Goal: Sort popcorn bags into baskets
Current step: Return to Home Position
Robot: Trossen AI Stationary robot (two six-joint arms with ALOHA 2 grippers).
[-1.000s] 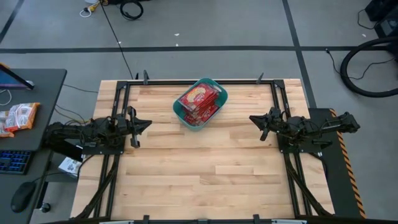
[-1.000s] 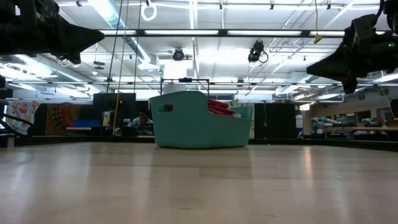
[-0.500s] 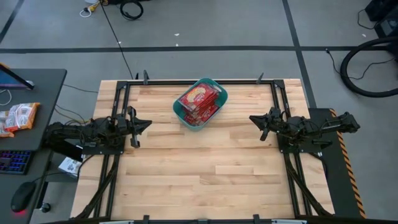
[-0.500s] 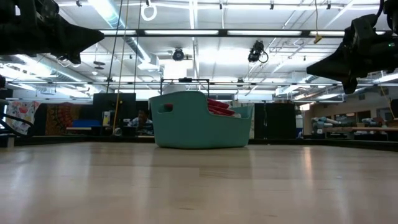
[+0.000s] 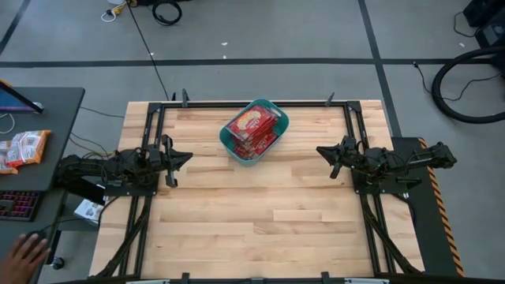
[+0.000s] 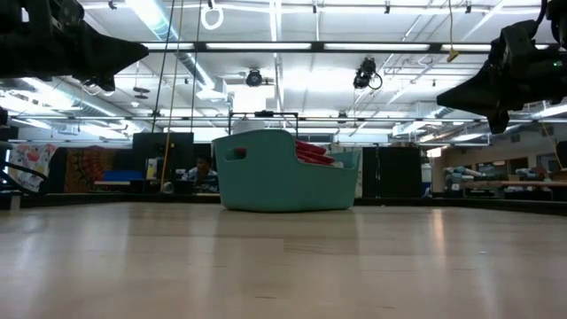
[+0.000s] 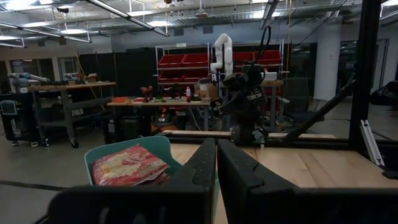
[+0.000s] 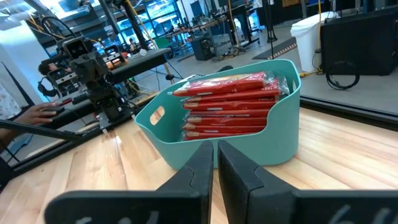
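Table (image 5: 260, 229): bare wood fills the middle and lower frame of the high view. I see no loose packet on it, so I judge the sorting finished and only parking the arms left.

Basket (image 5: 225, 136): the teal tub sits at upper centre of the high view, set at an angle close to the table's far edge. A stray sweep from either arm could shove it toward that edge, though both arms are well apart from it.

Popcorn bags (image 5: 252, 126): all of them are stacked inside the basket. In the low view the red stack pokes above the rim right of centre. That top packet is my main worry, because a jolt to the table could slide it out.

Left gripper (image 5: 183, 158): middle left of the high view, pointing inward, with its fingers pressed together on nothing.

Right gripper (image 5: 322, 150): middle right, mirrored, also clenched and empty. If I cut power before either arm is properly parked, it may sag onto the wood.

Side-desk packets (image 5: 24, 147): at the far left edge and reddish. I cannot tell whether they are popcorn bags. If they are, they lie outside the arms' reach.

Person's hand (image 5: 24, 254): lower left corner, near the left arm's base. Any arm motion while it reaches closer risks contact.
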